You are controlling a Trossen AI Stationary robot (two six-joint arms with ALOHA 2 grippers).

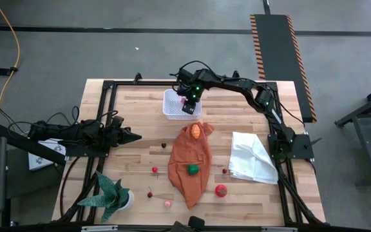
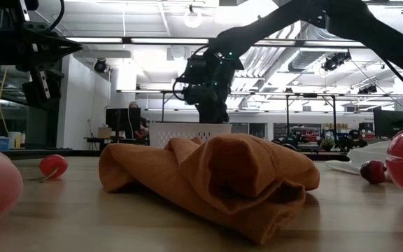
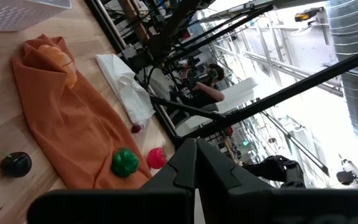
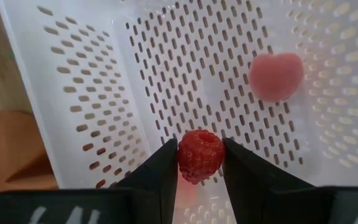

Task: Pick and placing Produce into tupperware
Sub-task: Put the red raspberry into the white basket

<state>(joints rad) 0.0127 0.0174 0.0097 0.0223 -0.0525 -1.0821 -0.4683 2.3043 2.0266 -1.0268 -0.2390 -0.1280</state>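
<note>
Now: right gripper [image 1: 189,103] over the tub [image 1: 174,107], raspberry ready to drop.
High view: left gripper [image 1: 133,136] parked at counter's left edge, fingers pressed together. Right wrist view: fingers [image 4: 157,171] pinch the raspberry [image 4: 199,155] above the tub floor, pink piece [image 4: 276,75] nearby; spread gently, low, clear of walls.

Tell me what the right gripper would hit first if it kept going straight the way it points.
Likely the perforated floor of the white tub. The right gripper points down into it, shut on a red raspberry. A pink piece lies off to one side, out of that line.
</note>
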